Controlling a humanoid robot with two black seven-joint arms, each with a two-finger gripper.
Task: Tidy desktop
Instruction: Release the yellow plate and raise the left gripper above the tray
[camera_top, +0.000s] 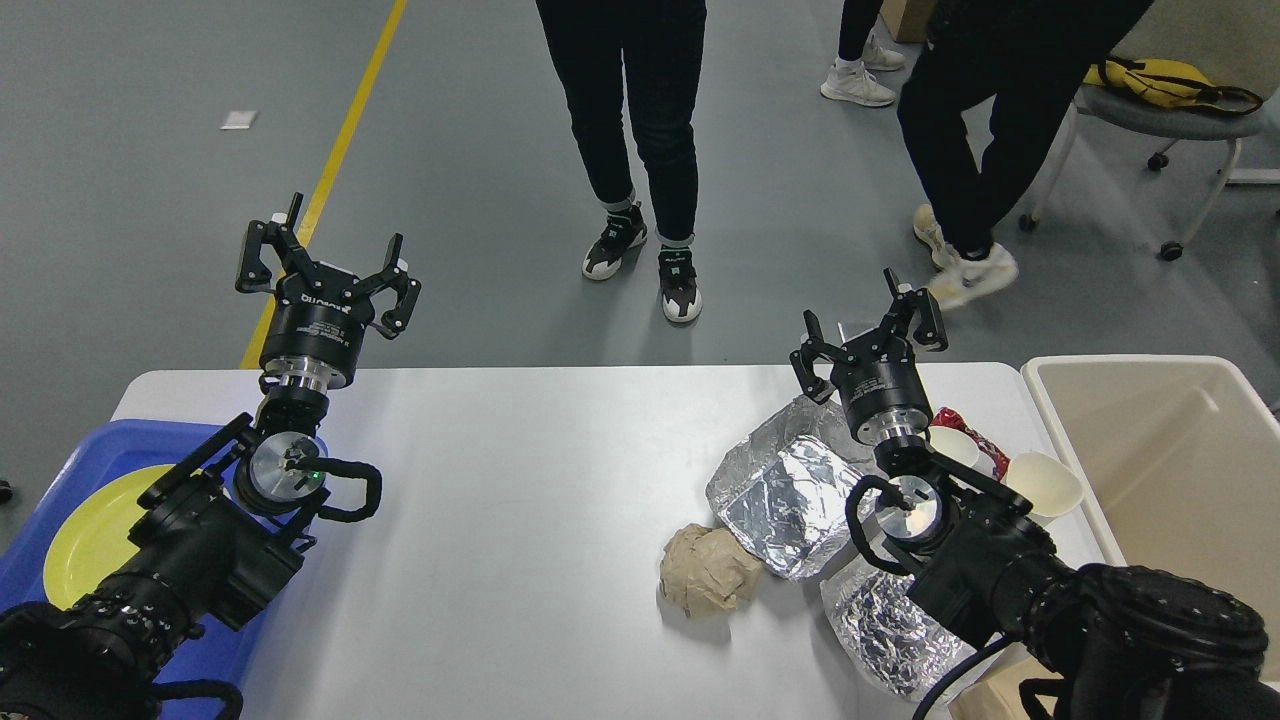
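Counts: 1 white surface (520, 480). 1 blue tray (60, 480) carrying 1 yellow plate (95, 535). 1 beige bin (1160, 450). 2 foil containers: the bigger (790, 490) and a second one (885, 630) nearer the front edge. 1 crumpled brown paper wad (708, 572). 2 paper cups, one (1045, 483) and another (952, 445). 1 red wrapper (965, 425). 2 robot hands were up, left hand (327, 263) and right hand (868, 332), both with fingers spread. Behind: 3 people by legs, 1 wheeled chair (1165, 120) with 1 yellow bag (1165, 82)
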